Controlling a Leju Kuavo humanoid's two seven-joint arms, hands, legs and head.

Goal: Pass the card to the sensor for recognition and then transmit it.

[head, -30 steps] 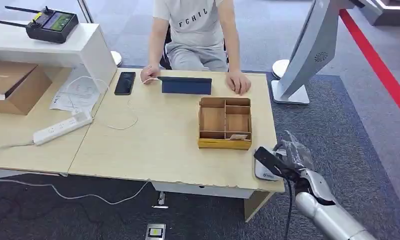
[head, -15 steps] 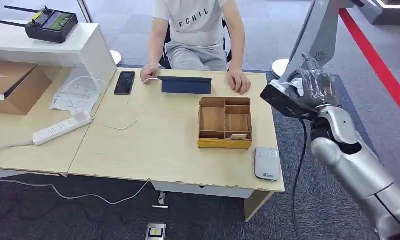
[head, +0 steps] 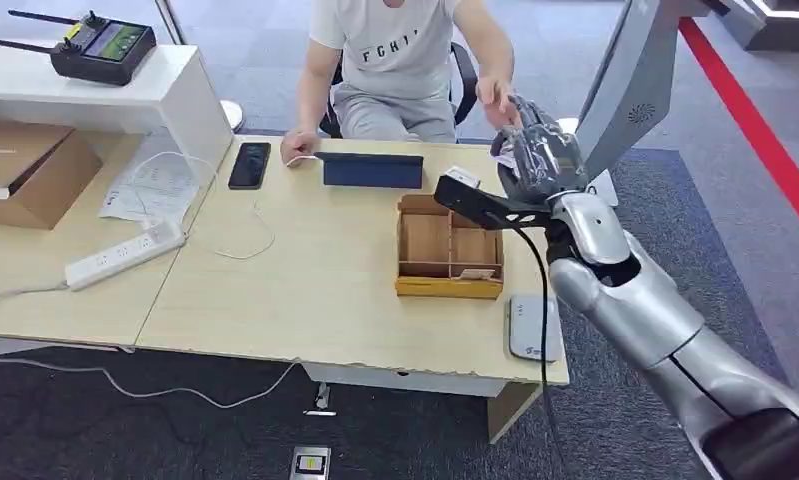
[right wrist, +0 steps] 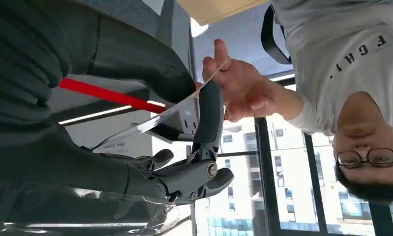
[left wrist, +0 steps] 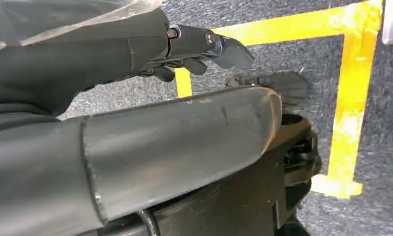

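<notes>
Right now, head view: right hand (head: 537, 152) is raised over the far right corner of the light wooden table (head: 305, 290), out toward the seated person in the white T-shirt (head: 395, 60). The person's hand (head: 495, 95) is lifted and sits just beyond the robot's fingers, looks positioned to take the hand-off. The white-grey flat sensor pad (head: 533, 327) lies on the table's near right edge, well behind and below the hand. Judging by that, the scan step looks done and this is the transmit step. The open wooden compartment box (head: 449, 247) sits below and just left of the hand, untouched. The card itself I can't make out in this view.

Left wrist view: left hand (left wrist: 199, 46) hangs over grey carpet with yellow floor tape (left wrist: 349, 98). Fingers loosely curled, nothing in them. It's idle, parked out of the way.

Right wrist view: right hand is pinching the thin pale plastic card (right wrist: 160, 115) seen nearly edge-on, between the thick thumb and a dark finger (right wrist: 210, 118). The far end of the card pokes out past the fingertips, and the person's hand (right wrist: 236, 88) is at that free end, fingers spread around it. Can't tell whether they've actually got a grip yet. Holding the card by one end leaves the other end free for the taker, sensible for a pass. Release should wait for a firm grip on their side, or the card drops toward the box or table.
</notes>
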